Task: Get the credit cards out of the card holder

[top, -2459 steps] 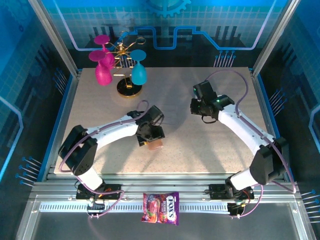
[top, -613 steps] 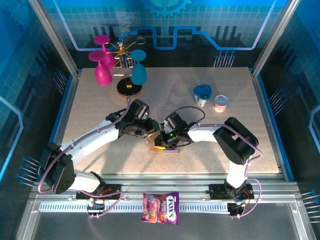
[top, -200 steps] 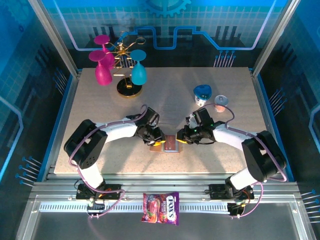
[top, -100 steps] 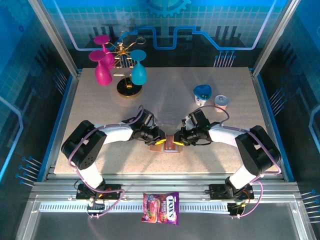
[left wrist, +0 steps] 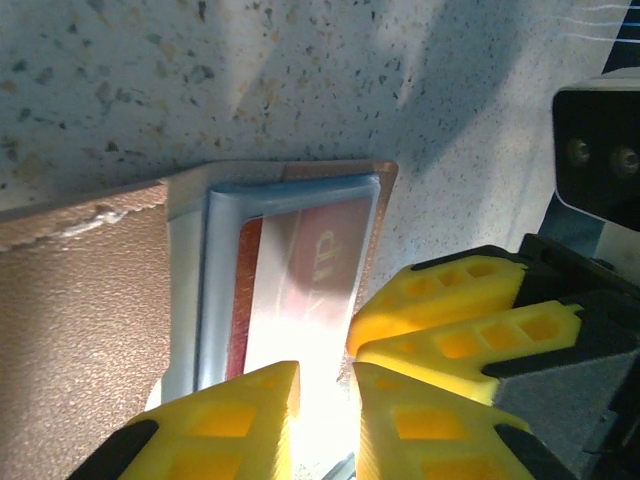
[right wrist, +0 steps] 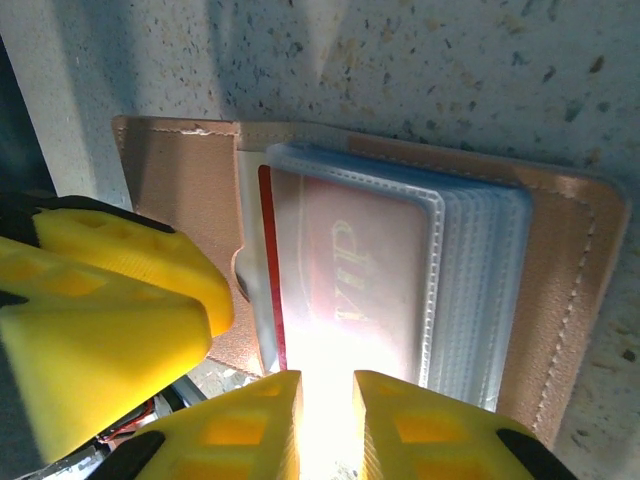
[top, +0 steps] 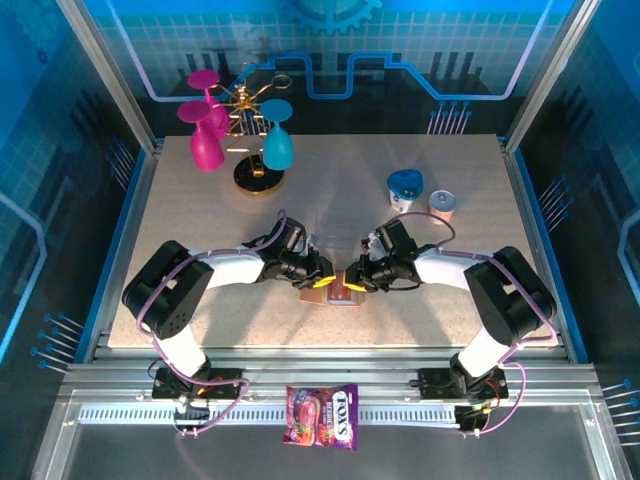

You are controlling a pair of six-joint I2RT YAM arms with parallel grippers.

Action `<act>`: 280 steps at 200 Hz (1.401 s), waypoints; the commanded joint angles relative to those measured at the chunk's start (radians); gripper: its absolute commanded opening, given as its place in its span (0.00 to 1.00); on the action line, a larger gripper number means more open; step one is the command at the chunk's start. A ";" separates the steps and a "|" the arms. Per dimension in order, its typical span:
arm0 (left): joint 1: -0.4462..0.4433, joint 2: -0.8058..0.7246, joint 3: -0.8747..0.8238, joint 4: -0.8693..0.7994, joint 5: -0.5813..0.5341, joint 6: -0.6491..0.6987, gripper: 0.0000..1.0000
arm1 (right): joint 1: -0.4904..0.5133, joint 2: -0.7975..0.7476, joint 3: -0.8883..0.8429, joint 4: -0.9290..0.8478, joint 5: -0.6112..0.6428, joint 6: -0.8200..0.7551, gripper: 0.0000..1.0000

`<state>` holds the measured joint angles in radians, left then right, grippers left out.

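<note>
Top external: speckled beige table [top: 470, 165], blue-lit enclosure [top: 420, 40]

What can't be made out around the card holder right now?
Card count: the right wrist view shows one red credit card; stacked clear sleeves in the card holder hide any others.
Grip: glare between the fingertips of the right gripper, right wrist view, and of the left gripper, left wrist view, hides whether either pinches anything.
Top external: both grippers cover most of the holder; detail too small.
</note>
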<state>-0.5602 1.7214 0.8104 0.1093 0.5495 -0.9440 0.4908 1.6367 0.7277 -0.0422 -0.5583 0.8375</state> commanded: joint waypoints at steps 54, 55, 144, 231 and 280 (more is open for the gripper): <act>0.007 0.046 0.012 -0.034 0.044 0.030 0.22 | 0.011 0.009 0.017 0.002 -0.009 0.007 0.25; 0.006 0.047 0.012 -0.034 0.044 0.029 0.22 | 0.011 0.009 0.018 0.002 -0.009 0.006 0.25; 0.006 0.068 0.021 -0.056 0.041 0.036 0.23 | 0.010 0.008 0.019 -0.004 -0.006 0.005 0.27; 0.006 0.056 0.054 -0.137 0.010 0.071 0.25 | 0.010 0.022 0.024 0.016 -0.014 0.007 0.24; 0.006 0.060 0.058 -0.141 0.010 0.069 0.25 | 0.009 0.055 0.032 -0.008 -0.002 -0.003 0.26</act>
<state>-0.5602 1.7702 0.8448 0.0101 0.5655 -0.8909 0.4908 1.6688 0.7376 -0.0341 -0.5583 0.8410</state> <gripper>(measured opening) 0.252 0.252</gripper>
